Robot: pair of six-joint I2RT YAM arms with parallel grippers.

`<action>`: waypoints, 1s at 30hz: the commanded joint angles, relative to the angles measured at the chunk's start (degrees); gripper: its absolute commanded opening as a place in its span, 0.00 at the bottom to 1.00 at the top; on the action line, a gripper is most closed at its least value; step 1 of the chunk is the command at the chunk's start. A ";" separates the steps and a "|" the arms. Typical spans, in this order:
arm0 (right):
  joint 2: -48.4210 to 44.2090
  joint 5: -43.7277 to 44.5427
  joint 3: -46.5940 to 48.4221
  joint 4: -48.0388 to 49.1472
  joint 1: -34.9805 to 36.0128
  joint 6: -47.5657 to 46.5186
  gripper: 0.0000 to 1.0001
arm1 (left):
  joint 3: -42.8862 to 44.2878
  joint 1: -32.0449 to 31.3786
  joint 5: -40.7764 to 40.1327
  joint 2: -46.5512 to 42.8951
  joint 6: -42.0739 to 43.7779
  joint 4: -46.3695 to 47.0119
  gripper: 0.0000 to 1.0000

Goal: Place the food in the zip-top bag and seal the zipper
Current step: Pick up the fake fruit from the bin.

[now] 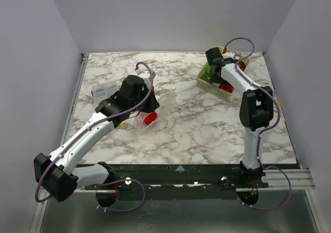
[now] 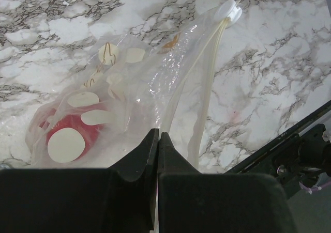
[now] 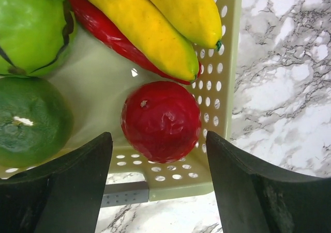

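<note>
Standing over the marbled tabletop [image 1: 207, 135], I see the left pincer [image 2: 158, 140] left of centre in the overhead view, its fingers pressed together and pinching the clear film of the zip-top bag [image 2: 155, 73]. In the left wrist view the bag stretches from bottom centre toward the upper right. The zipper [image 2: 209, 83] runs up its right edge to a white slider [image 2: 230, 9]. One red piece of food [image 2: 70, 135] lies inside at lower left. At the overhead view's upper right, the right pincer [image 3: 159, 142] hangs over the pale-green basket [image 3: 223, 62], fingers spread either side of a round red fruit [image 3: 160, 119]. Two yellow bananas [image 3: 155, 36], a long red pepper [image 3: 103, 29], a green pepper [image 3: 31, 26] and a round green fruit [image 3: 31, 122] share the basket.
</note>
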 commanded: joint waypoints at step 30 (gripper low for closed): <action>-7.53 -9.49 -4.04 9.39 -1.49 -3.65 0.34 | -2.59 -0.52 1.89 -2.02 -0.90 3.19 0.00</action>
